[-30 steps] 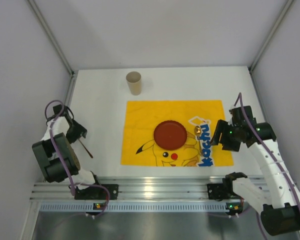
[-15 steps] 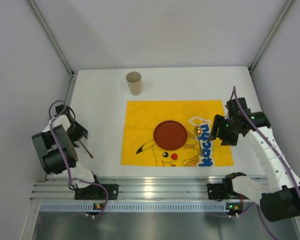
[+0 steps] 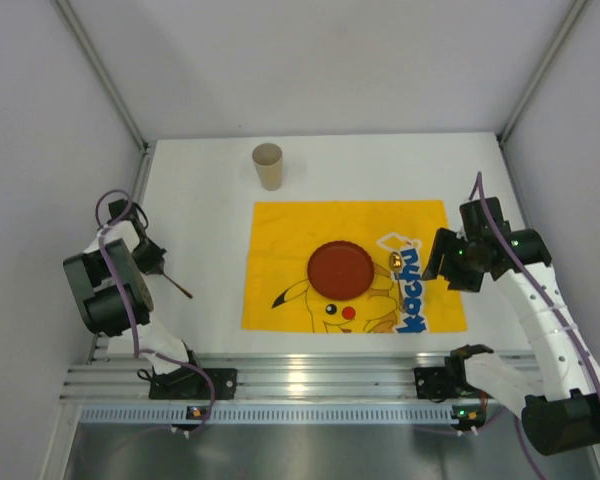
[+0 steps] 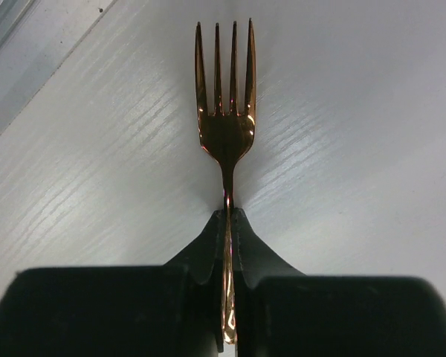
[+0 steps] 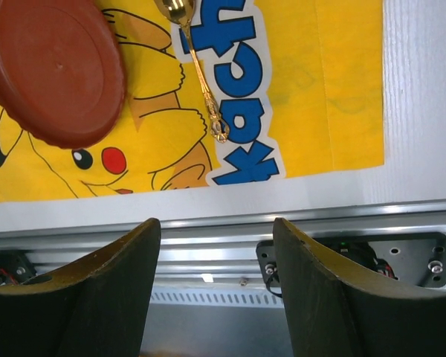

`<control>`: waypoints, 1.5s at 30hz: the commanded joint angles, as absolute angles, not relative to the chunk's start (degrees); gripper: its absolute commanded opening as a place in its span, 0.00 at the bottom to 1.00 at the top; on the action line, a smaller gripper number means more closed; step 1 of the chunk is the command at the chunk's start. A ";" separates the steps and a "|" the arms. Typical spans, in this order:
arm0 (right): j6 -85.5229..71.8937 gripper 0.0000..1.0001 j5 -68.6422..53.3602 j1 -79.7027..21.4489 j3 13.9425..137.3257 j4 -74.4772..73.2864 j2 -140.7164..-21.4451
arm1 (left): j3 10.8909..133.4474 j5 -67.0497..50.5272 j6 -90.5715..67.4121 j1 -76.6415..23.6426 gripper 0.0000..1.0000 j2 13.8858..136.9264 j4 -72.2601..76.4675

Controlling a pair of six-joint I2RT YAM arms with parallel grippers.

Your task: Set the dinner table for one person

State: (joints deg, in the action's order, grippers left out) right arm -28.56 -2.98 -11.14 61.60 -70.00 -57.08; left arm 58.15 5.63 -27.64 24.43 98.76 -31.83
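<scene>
On the white dinner table (image 3: pixel 205 215), my left gripper (image 4: pixel 228 216) is shut on the handle of a copper-coloured fork (image 4: pixel 224 111), whose tines point away over the bare tabletop (image 4: pixel 357 111). In the top view the fork (image 3: pixel 176 285) sticks out from the left gripper (image 3: pixel 155 265) near the table's left edge. A red-brown plate (image 3: pixel 340 268) lies on the yellow Pikachu cloth (image 3: pixel 280 235), and a gold spoon (image 5: pixel 201 78) lies to the plate's right (image 3: pixel 395 260). My right gripper (image 5: pixel 217 245) is open and empty above the cloth's near right corner.
A beige paper cup (image 3: pixel 268 165) stands upright at the back, left of centre. The silver aluminium rail (image 3: pixel 310 375) runs along the near edge, also in the right wrist view (image 5: pixel 230 238). Grey walls enclose the table on three sides.
My left gripper has closed on the fork's handle and the left arm has shifted slightly. The right arm has swung a little over the cloth's right edge, its jaws unchanged.
</scene>
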 commanded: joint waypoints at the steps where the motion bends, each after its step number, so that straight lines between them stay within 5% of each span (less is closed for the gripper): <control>1: -29.79 0.63 -1.41 -11.51 62.31 -71.28 -55.46 | 54.05 8.79 -26.90 24.96 0.00 105.65 -25.14; 18: -31.47 0.63 -6.41 -11.51 59.94 -66.10 -57.04 | 63.44 2.37 -25.58 15.74 0.00 87.54 -31.20; 25: -30.59 0.63 -6.24 -11.51 58.89 -64.51 -56.60 | 69.34 1.59 -23.03 1.97 0.00 84.29 -34.19; 31: -31.37 0.63 -6.50 -11.51 55.64 -62.49 -54.85 | 70.14 5.88 -23.73 -17.63 0.00 87.44 -37.62; 45: -30.59 0.63 -3.69 -11.43 55.02 -66.09 -50.28 | 68.91 6.59 -31.72 -31.28 0.00 100.89 -33.22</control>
